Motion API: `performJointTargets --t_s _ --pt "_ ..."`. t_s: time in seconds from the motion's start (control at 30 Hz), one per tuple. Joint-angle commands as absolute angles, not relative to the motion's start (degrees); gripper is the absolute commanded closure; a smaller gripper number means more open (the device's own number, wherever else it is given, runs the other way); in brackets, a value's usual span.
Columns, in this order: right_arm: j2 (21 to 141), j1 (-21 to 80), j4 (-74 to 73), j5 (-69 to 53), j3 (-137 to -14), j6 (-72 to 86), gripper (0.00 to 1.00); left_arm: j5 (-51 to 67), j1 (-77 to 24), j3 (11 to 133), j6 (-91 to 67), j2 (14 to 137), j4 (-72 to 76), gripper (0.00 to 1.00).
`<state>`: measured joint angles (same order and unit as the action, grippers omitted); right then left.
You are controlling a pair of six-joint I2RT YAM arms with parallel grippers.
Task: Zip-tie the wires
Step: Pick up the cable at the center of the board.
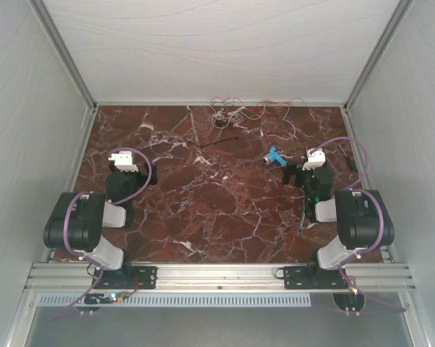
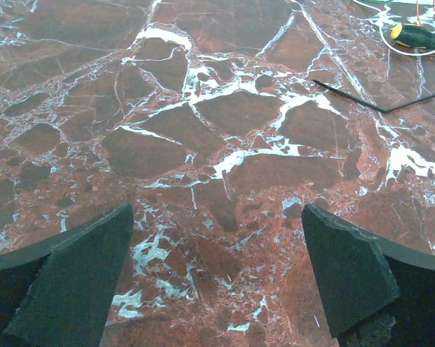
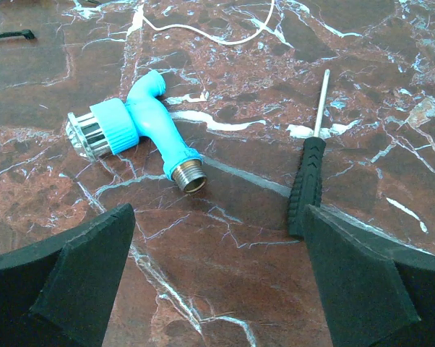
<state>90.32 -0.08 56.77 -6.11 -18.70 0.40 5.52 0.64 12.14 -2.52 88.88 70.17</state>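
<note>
Blue fitting (image 3: 149,126), screwdriver (image 3: 309,181) lie short of wires (image 1: 240,110).

Table (image 1: 203,210): dark red marble, white-veined. Wires (image 1: 255,112): orange-red, white, pale pink. Spray nozzle (image 3: 149,123): bright blue, brass thread. Screwdriver (image 3: 308,184): black handle.

The counter (image 1: 203,210) is viewed whole from above and behind, and closely and low from each wrist; the fitting (image 3: 156,131) is shared by the top and right views.
</note>
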Motion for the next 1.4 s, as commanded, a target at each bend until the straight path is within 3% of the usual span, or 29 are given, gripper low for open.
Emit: performJointTargets --t_s 0.0,0.57,0.73,0.9,1.03,1.37 --pt "90.0 -0.3 58.6 -6.3 -19.3 0.6 0.02 5.4 0.5 13.9 -1.8 89.0 74.4 0.0" --pt "90.0 -0.1 59.0 -5.9 -19.1 0.4 0.02 6.9 1.4 14.0 -2.2 89.0 74.2 0.0" --pt "85.6 2.3 55.7 -2.9 -19.3 -1.7 0.02 1.4 -1.5 13.7 -0.5 86.1 72.7 0.0" --pt "72.6 2.9 37.2 -0.5 -26.1 0.1 0.02 -4.8 -3.3 19.2 -5.4 72.2 51.4 0.0" --pt "64.9 3.0 21.9 0.0 -36.9 4.7 0.02 0.1 -3.3 31.1 -13.7 64.1 28.6 0.0" --pt "62.8 1.2 -5.0 -7.8 -65.7 19.4 0.02 -2.9 0.8 52.0 -24.3 48.1 -12.0 0.0"
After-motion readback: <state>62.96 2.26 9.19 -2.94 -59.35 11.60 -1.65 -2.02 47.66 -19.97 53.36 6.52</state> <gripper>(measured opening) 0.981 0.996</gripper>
